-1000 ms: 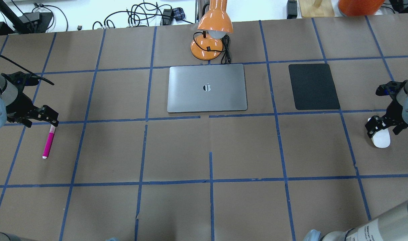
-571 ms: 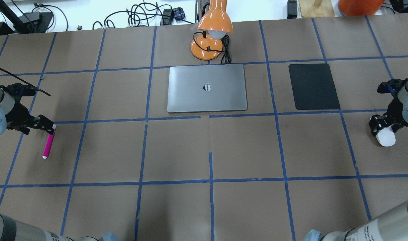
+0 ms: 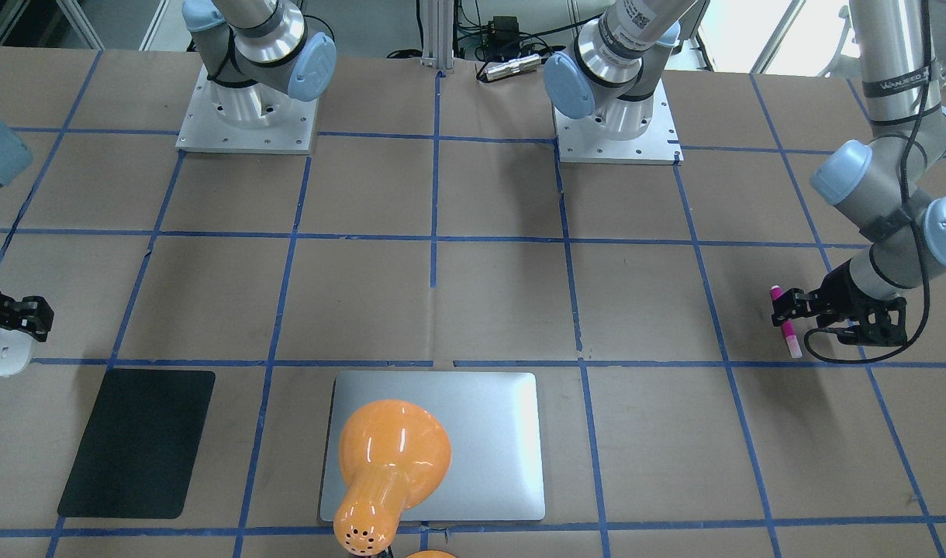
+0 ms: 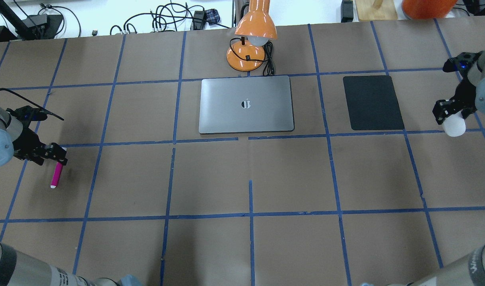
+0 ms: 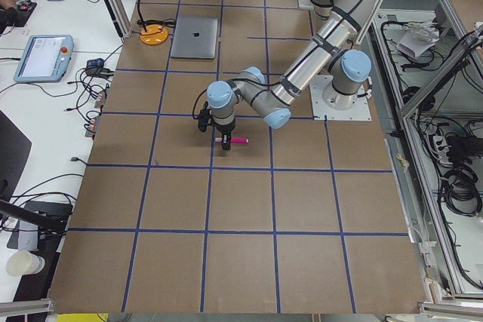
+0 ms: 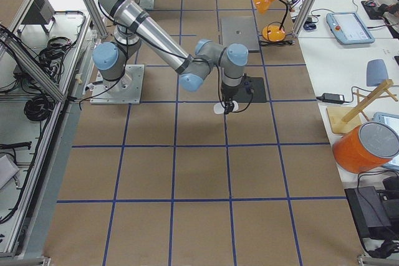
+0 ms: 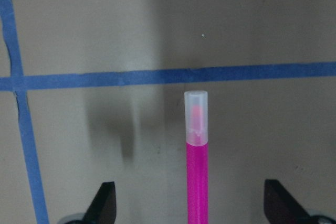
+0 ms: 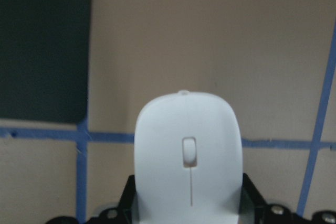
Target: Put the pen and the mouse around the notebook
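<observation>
Taped table (image 4: 250, 174), one notebook (image 4: 246, 104), one pen (image 4: 57, 174) (pink) under spread left pincer (image 4: 61, 155), right pincer (image 4: 451, 118) pinching one mouse (image 4: 454, 127)

left arm: bent low, my left gripper (image 4: 62, 155) pointing down, 2 fingers spread wide | right arm: my right gripper (image 4: 451, 116) clamped on the mouse (image 4: 454, 128)

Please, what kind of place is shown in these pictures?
Most likely a robotics laboratory workcell: two robot arms are bolted to a table marked with a blue tape grid, with a control tablet on a side bench and loose cables.
</observation>
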Motion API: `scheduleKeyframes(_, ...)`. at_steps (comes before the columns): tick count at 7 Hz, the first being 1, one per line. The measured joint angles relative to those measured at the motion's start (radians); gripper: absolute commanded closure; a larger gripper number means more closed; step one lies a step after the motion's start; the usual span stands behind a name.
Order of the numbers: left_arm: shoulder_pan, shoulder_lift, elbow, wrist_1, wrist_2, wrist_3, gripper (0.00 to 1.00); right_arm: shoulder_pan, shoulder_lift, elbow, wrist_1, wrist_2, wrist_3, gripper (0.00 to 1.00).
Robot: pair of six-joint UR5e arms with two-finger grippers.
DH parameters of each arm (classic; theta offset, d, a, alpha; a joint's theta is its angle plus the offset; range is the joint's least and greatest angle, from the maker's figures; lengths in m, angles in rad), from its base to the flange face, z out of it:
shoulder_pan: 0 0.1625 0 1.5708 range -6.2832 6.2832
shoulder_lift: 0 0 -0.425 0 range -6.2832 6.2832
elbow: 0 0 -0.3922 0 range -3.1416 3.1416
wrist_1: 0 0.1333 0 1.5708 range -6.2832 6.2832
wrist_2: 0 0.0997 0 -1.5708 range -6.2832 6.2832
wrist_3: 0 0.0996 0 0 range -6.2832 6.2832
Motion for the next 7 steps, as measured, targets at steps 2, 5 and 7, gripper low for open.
scheduleKeyframes(2,0.0,-0.012,0.001,-0.001,0.001,0.001,0.5,0.143,0.085,-0.171,0.064,0.045,0.165,0.8)
scheduleKeyframes(5,0.0,-0.017,0.003,0.0,-0.001,0.004,1.0,0.236,0.251,-0.277,0.086,0.06,0.284,0.01)
scheduleKeyframes(7,-0.002,-0.011,0.007,-0.006,0.007,-0.005,1.0,0.241,0.283,-0.269,0.09,0.061,0.303,0.0)
